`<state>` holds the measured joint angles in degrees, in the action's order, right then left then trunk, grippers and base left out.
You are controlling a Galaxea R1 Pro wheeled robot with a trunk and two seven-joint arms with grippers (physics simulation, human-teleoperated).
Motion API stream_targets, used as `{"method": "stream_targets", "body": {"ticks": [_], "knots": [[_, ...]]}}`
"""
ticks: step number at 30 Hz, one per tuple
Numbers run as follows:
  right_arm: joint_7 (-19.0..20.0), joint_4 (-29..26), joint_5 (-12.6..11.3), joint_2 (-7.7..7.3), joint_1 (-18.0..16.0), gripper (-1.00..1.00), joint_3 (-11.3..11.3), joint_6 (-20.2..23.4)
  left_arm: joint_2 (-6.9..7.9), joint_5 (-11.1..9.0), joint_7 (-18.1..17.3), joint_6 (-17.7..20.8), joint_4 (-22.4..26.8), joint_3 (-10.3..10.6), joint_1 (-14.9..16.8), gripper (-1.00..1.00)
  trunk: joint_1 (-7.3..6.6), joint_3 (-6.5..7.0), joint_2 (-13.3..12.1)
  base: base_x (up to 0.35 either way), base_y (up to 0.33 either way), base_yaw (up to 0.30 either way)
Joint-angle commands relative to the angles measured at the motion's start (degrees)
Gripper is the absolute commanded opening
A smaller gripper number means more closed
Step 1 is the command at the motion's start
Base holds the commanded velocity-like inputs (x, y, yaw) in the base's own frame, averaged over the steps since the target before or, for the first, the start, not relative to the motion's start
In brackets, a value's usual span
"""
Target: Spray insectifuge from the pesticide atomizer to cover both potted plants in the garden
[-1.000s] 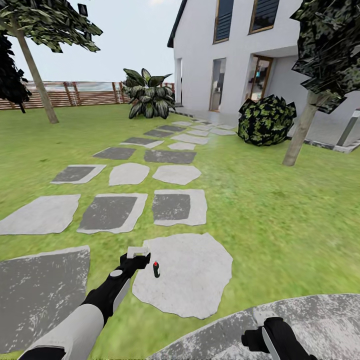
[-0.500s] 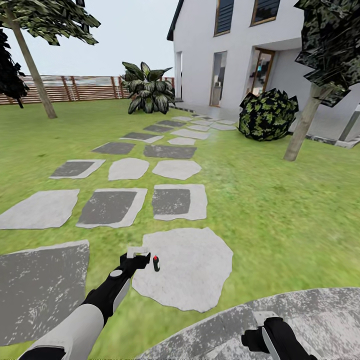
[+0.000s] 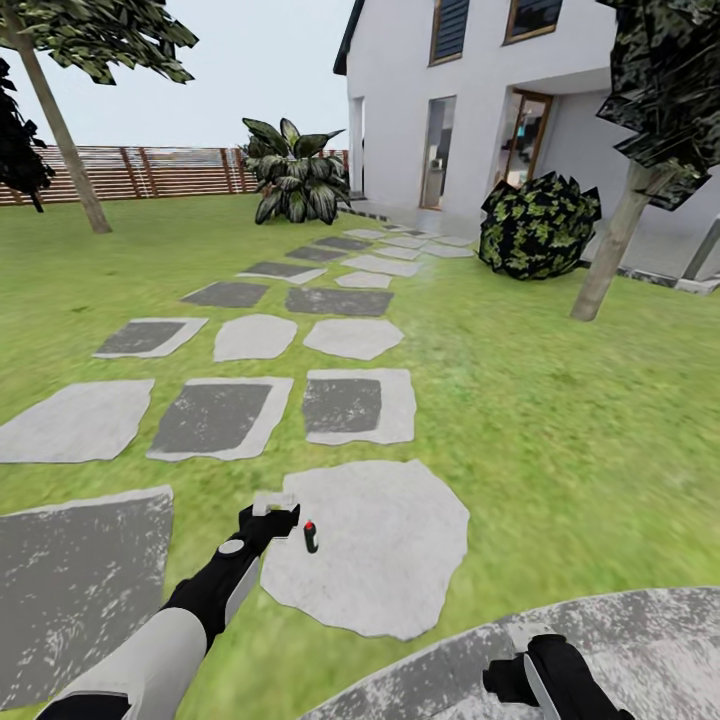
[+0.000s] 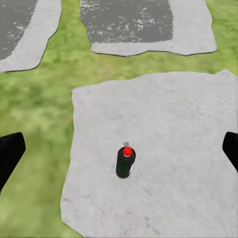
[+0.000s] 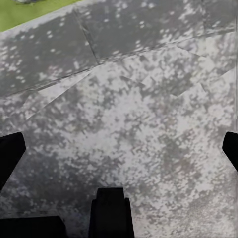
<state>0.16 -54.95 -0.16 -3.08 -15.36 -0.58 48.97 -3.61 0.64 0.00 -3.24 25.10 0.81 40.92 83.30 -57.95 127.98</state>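
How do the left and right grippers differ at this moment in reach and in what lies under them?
The left gripper is stretched forward beside the small sprayer on a pale stepping stone; the right gripper stays tucked near the body. The left wrist view looks down on the sprayer; the right faces a mottled grey slab. Both have open, empty jaws.

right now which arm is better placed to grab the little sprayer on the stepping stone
Left. Its pincer hangs open right beside the atomizer, which stands between its fingers in the wrist view. The right pincer sits apart over another slab.
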Motion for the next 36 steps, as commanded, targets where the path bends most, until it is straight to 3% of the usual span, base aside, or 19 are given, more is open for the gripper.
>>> {"method": "stream_targets", "body": {"ticks": [1, 14, 29, 36], "knots": [[0.02, -0.07, -0.02, 0.00, -0.02, 1.00, -0.03, 0.25, -0.01, 0.07, 0.00, -0.19, -0.05, 0.08, 0.04, 1.00, 0.02, -0.05, 0.02, 0.331, 0.000, 0.000], [0.02, -0.07, -0.02, 0.00, -0.02, 1.00, -0.11, 0.25, -0.08, 0.14, 0.00, -0.33, -0.05, 0.16, 0.04, 1.00, 0.02, -0.07, 0.02, 0.285, -0.065, 0.000], [0.02, -0.07, -0.19, 0.00, -0.02, 1.00, -0.12, 0.25, -0.08, 0.15, 0.00, -0.36, -0.05, 0.11, 0.04, 1.00, 0.02, -0.56, 0.02, 0.018, -0.012, 0.000], [0.02, -0.07, -0.27, 0.00, -0.02, 1.00, -0.12, 0.25, -0.08, 0.15, 0.00, -0.36, -0.05, 0.14, 0.04, 1.00, 1.56, -2.19, 2.83, 0.000, 0.000, 0.000]]}}
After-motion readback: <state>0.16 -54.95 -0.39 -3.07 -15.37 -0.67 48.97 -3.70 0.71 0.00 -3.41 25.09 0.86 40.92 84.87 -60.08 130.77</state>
